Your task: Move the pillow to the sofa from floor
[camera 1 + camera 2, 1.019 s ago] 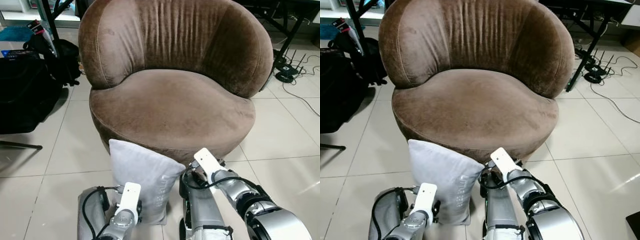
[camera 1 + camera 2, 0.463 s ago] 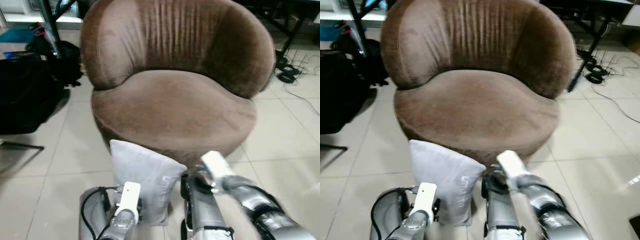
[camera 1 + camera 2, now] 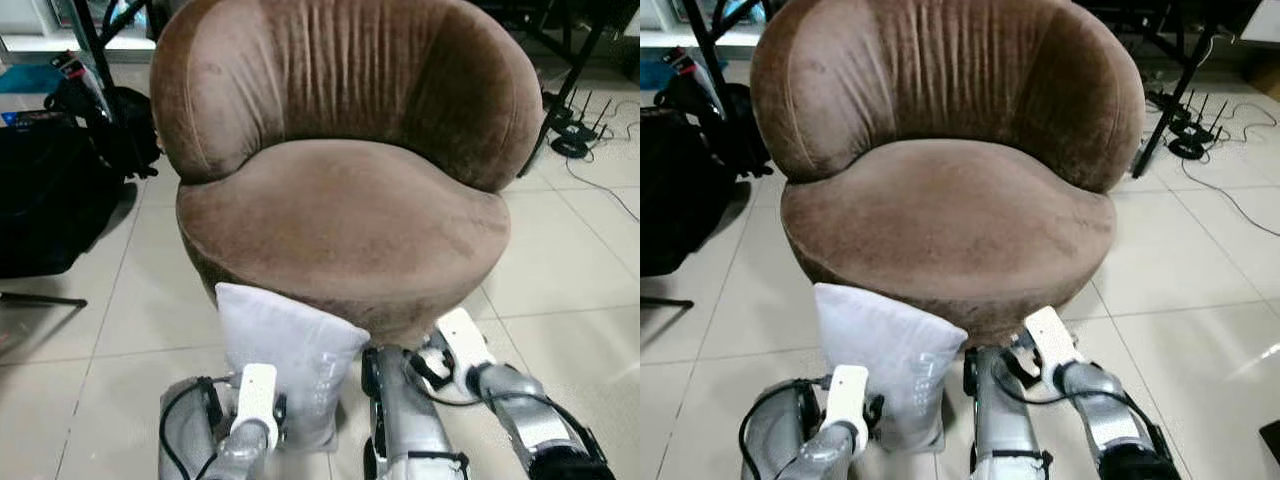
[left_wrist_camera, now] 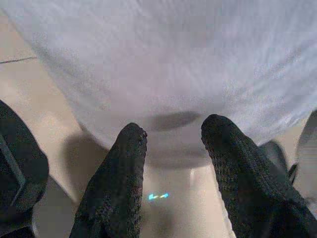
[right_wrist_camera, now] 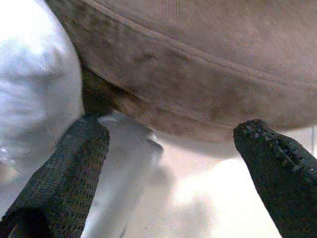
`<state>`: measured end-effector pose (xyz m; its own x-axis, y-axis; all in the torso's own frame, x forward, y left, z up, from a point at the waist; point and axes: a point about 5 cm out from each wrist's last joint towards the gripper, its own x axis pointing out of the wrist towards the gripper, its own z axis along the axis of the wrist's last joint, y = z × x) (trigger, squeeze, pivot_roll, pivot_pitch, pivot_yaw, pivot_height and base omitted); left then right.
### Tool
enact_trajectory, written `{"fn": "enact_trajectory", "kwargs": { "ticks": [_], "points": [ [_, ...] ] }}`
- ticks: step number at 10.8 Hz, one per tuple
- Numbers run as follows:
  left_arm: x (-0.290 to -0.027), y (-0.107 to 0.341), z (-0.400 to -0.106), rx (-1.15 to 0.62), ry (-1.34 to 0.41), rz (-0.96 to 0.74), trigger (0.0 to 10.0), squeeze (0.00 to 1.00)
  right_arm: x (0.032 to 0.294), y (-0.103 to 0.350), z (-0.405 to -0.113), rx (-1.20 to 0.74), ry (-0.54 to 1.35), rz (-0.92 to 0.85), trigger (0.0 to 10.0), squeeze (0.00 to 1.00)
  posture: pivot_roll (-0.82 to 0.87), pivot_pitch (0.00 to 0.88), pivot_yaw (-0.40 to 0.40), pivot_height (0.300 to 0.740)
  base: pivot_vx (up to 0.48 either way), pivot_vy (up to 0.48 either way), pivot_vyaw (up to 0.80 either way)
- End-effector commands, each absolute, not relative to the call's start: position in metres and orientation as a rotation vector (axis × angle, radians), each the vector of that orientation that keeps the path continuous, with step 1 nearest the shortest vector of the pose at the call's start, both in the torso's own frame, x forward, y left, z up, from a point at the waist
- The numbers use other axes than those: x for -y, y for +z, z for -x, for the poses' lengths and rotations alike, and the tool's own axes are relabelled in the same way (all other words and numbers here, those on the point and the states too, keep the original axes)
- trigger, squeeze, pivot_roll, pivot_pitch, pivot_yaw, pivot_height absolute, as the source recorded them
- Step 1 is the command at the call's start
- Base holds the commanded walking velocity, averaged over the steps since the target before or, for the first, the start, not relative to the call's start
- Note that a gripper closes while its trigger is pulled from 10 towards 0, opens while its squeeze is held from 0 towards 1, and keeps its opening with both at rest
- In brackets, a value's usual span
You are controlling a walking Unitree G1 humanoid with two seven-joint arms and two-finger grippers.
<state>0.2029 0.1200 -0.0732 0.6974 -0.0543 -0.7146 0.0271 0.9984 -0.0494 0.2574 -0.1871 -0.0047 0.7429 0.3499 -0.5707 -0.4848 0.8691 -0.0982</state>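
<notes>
Grey pillow (image 3: 285, 360) is leaning upright against the brown sofa (image 3: 340, 215) front base, sitting dead ahead of the left gripper (image 4: 171, 163), fingers apart, while the right gripper (image 5: 171, 168), also spread, is aiming past its sofa-side edge.

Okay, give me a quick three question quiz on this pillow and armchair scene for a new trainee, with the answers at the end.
1. True or false: the white pillow already lies on the seat of the brown armchair.
2. Multiple choice: what does the pillow lean against? A) the black bag; B) the front of the armchair; C) a wall.
3. How do the fingers of the right gripper stand?

Key
1. False: it stands on the tiled floor.
2. B.
3. Spread wide open, holding nothing, near the armchair's base beside the pillow. The left gripper is also open, at the pillow's lower edge.
</notes>
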Motion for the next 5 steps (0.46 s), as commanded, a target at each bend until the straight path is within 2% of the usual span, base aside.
{"fn": "enact_trajectory", "kwargs": {
  "ticks": [1,5],
  "points": [
    [-0.122,-0.081,-0.189,-0.837,-0.025,0.068,10.0,0.0,0.185,-0.005,-0.257,-0.575,0.47,0.25,10.0,0.0,-0.12,0.0,-0.013,0.463,0.0,0.0,0.0],
    [-0.129,-0.079,-0.191,-0.818,-0.014,0.013,10.0,0.0,0.173,-0.005,-0.258,-0.583,0.478,0.257,10.0,0.0,-0.1,0.0,-0.01,0.463,0.0,0.0,0.0]
  ]
}}
